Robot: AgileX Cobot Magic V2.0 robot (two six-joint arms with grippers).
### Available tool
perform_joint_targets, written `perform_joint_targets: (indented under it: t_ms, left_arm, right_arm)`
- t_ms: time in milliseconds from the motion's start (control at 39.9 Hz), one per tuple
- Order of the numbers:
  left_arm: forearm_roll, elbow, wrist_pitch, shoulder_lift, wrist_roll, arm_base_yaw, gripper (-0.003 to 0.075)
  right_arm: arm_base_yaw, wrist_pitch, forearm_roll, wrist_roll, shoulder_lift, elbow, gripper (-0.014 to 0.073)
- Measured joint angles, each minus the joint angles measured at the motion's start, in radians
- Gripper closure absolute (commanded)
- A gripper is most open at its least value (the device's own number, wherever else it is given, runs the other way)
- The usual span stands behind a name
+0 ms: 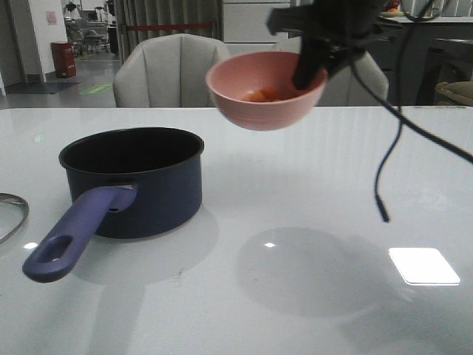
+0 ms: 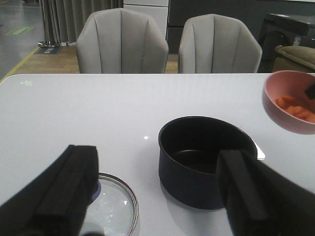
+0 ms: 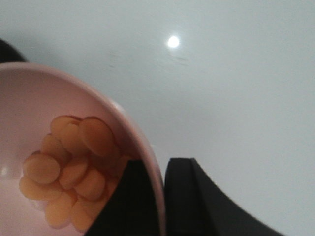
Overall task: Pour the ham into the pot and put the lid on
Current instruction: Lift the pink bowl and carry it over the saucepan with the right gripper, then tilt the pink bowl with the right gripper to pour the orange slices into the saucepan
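Handle of the pot: purple-blue, nearest you, pot empty on the table. Ham: orange slices heaped in the pink bowl, aloft, right of the pot. Right gripper: jaws clamped on the bowl's rim. Left gripper: jaws apart, empty, held back from the lid lying beside the pot. Carry the bowl above the pot's mouth before you tip; tilt slowly, keeping its lip inside the rim.

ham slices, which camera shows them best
The right wrist view: the ham slices show at the lower left as separate round orange pieces piled in the pink bowl, whose rim the right gripper pinches. The left wrist view shows a few slices at its edge; the front view shows only an orange patch inside the raised bowl.
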Motion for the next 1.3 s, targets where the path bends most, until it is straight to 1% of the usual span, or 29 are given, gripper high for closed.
perform_joint_targets:
  t_ms: [175,275,426,551,676,726,826,901,1027,1127,1202,1302]
  left_arm:
    - [0.0,0.0,0.0,0.0,0.0,0.0,0.0192]
    - [0.0,0.0,-0.001,0.0,0.0,0.0,0.0192]
    - [0.0,0.0,-0.001,0.0,0.0,0.0,0.0192]
    - [0.0,0.0,-0.001,0.0,0.0,0.0,0.0191]
    - [0.0,0.0,-0.002,0.0,0.0,0.0,0.0192]
    - [0.0,0.0,-0.002,0.0,0.0,0.0,0.0192]
    - [0.0,0.0,-0.002,0.0,0.0,0.0,0.0192]
    - [0.0,0.0,-0.002,0.0,0.0,0.0,0.0192]
    - [0.0,0.0,-0.002,0.0,0.0,0.0,0.0192]
    - [0.0,0.0,-0.002,0.0,0.0,0.0,0.0192]
    - [0.0,0.0,-0.002,0.0,0.0,0.0,0.0192]
    - [0.0,0.0,-0.002,0.0,0.0,0.0,0.0192]
  right_arm:
    - [0.112,-0.12,0.008,-0.001,0.0,-0.025,0.0457]
    - [0.151,-0.223,-0.006,-0.002,0.0,-0.025,0.0457]
    - [0.185,-0.434,-0.079,-0.003,0.0,0.015,0.0457]
    - [0.2,-0.676,-0.132,-0.004,0.0,0.106,0.0457]
    - [0.206,-0.968,-0.157,-0.012,0.02,0.21,0.0457]
    - [0.206,-1.109,-0.164,-0.025,0.039,0.246,0.0457]
    - [0.206,-1.345,-0.215,-0.067,0.091,0.298,0.0457]
    - [0.208,-1.494,-0.27,-0.116,0.135,0.318,0.0457]
    - [0.227,-1.634,-0.3,-0.21,0.186,0.323,0.0457]
    - [0.254,-1.663,-0.298,-0.317,0.196,0.327,0.0457]
    - [0.275,-1.67,-0.284,-0.421,0.196,0.327,0.0457]
    - [0.307,-1.674,-0.226,-0.615,0.2,0.327,0.0457]
